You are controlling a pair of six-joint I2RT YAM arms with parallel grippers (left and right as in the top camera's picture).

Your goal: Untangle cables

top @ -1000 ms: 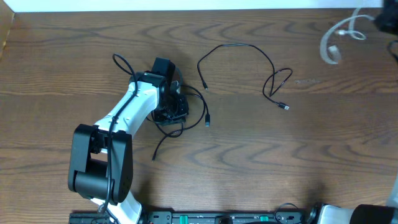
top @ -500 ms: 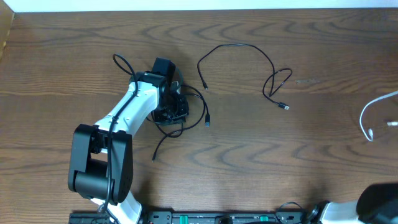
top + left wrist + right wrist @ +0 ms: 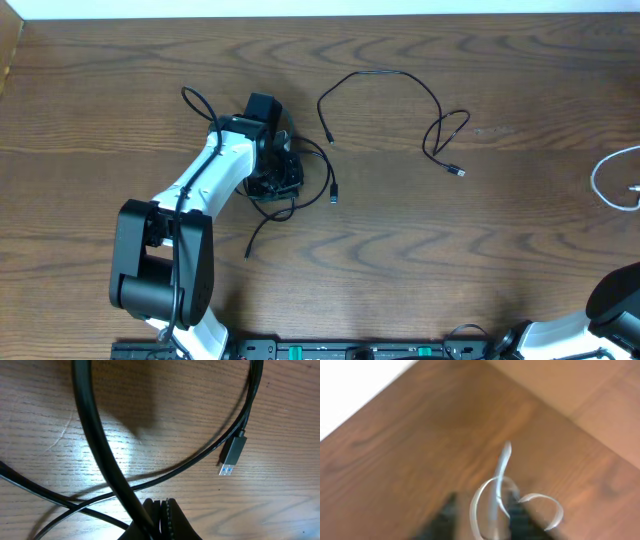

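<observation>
Left jaws closed in black cable (image 3: 102,450) tangle, pinch unclear; USB plug (image 3: 232,455) lies free to their right; white cable (image 3: 500,480) at blurred right jaws, grip can't tell.

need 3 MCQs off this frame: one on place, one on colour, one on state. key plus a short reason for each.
1. From overhead, where on the brown wooden table is the thin white cable?
A) under the left arm
B) top-left corner
C) at the right edge

2. In the left wrist view, what colour is the insert of the black USB plug?
A) blue
B) red
C) yellow

3. How do the fingers of the left gripper stand?
A) wide open over bare wood
B) shut together against a black cable
C) out of view

Key:
1 C, the white cable curves along the right edge, far from the left arm.
2 A, blue shows inside the plug's metal tip.
3 B, the fingers meet at the bottom of the view, and the cable runs down to them.
</observation>
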